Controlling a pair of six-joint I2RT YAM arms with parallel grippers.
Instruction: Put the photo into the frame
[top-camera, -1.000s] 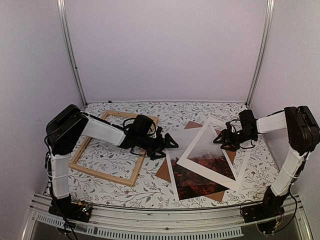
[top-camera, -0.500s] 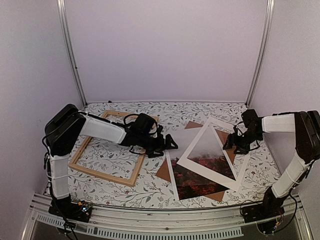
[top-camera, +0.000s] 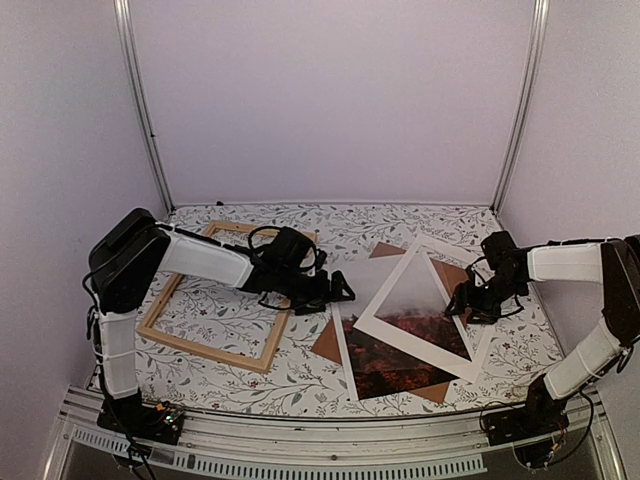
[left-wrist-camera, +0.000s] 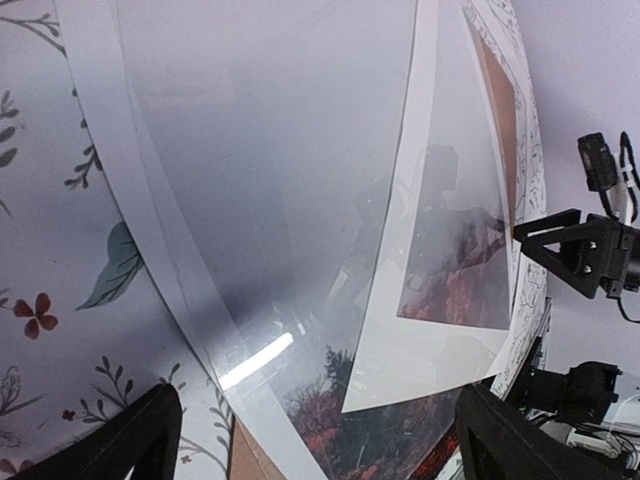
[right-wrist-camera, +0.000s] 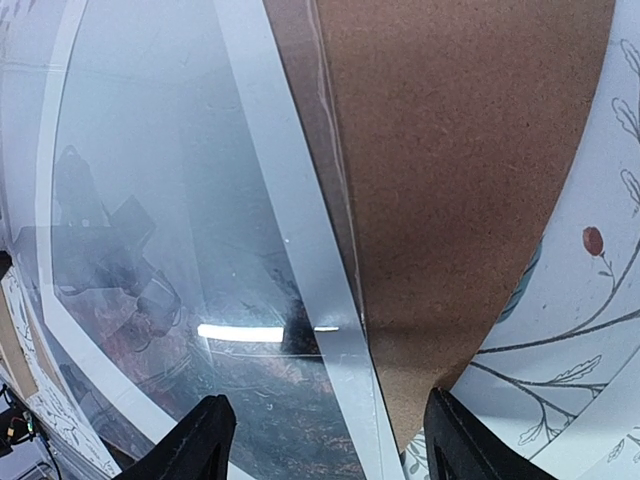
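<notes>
The floral-patterned table (top-camera: 420, 222) carries everything you see here. Toward its left lies the frame (top-camera: 200, 348), flat, with the floral cover showing through its opening; take it as your reference. To the frame's right, outside it and not touching it, lies a flat stack turned at an angle to the frame's strips. Lowest is the brown backing board (top-camera: 325, 345), of which you see only corners, one pointing toward the frame's right strip. Over it rests the white mat (top-camera: 415, 348), skewed against the sheets beneath. The photo (top-camera: 390, 368) lies in this stack, well apart from the frame. Its red-orange foliage half shows past the mat's border on the side level with the frame's near strip. Its misty half shows through the mat's opening. Your left gripper (top-camera: 335, 297) sits between the frame's right strip and the stack, pointing away from the frame. In the left wrist view its fingers (left-wrist-camera: 130, 445) stand wide apart with nothing clamped; you cannot tell whether they touch the table. Your right gripper (top-camera: 462, 305) is at the stack's edge farthest from the frame. In the right wrist view its fingers (right-wrist-camera: 200, 445) stand apart and hold nothing. Mat border, glossy picture surface and bare board lie ahead of them.
</notes>
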